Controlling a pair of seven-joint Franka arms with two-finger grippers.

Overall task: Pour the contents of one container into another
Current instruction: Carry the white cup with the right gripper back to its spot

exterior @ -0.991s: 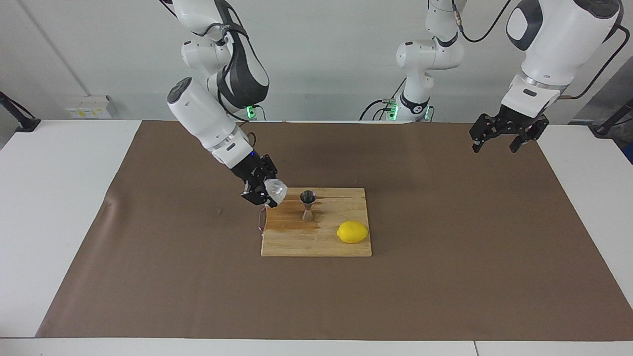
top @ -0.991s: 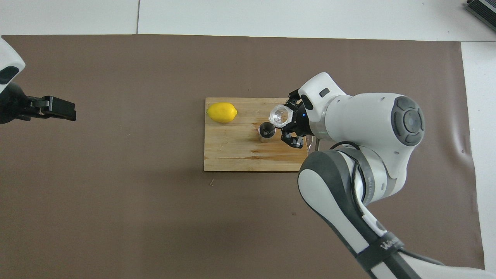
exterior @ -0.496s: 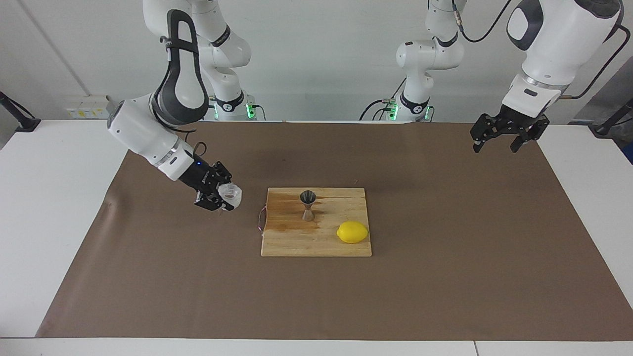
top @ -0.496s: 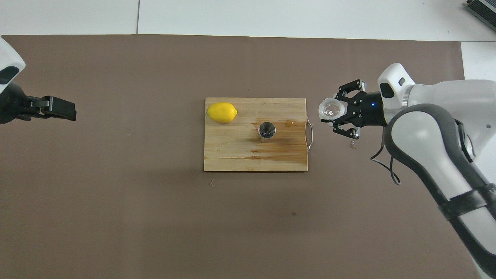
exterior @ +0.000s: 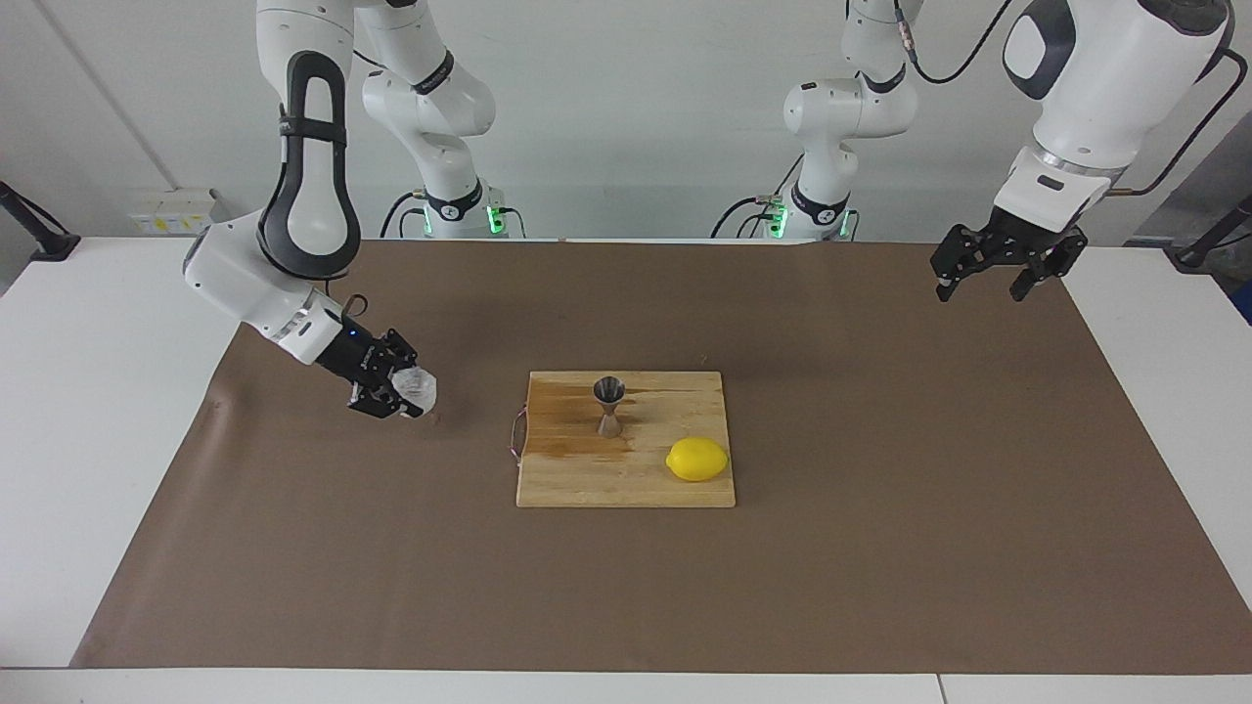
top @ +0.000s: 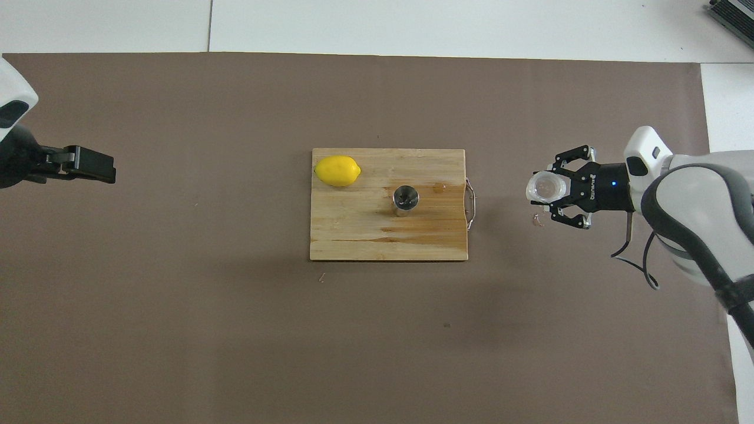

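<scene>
A steel hourglass jigger (exterior: 609, 406) (top: 406, 199) stands upright on the wooden cutting board (exterior: 626, 479) (top: 353, 235). My right gripper (exterior: 406, 393) (top: 554, 189) is shut on the small translucent plastic cup (exterior: 419, 390) (top: 545, 186), low over the brown mat, off the board toward the right arm's end of the table. The cup's mouth points mostly upward. My left gripper (exterior: 981, 279) (top: 88, 165) hangs open and holds nothing, high over the mat at the left arm's end, where that arm waits.
A yellow lemon (exterior: 697, 460) (top: 337, 171) lies on the board's corner farther from the robots. A metal handle (top: 470, 195) sticks out of the board's edge facing the cup. The brown mat (exterior: 880, 567) covers most of the white table.
My right gripper has carried the cup away from the jigger, off the board and down low over the mat toward the right arm's end. The left arm has stayed put.
</scene>
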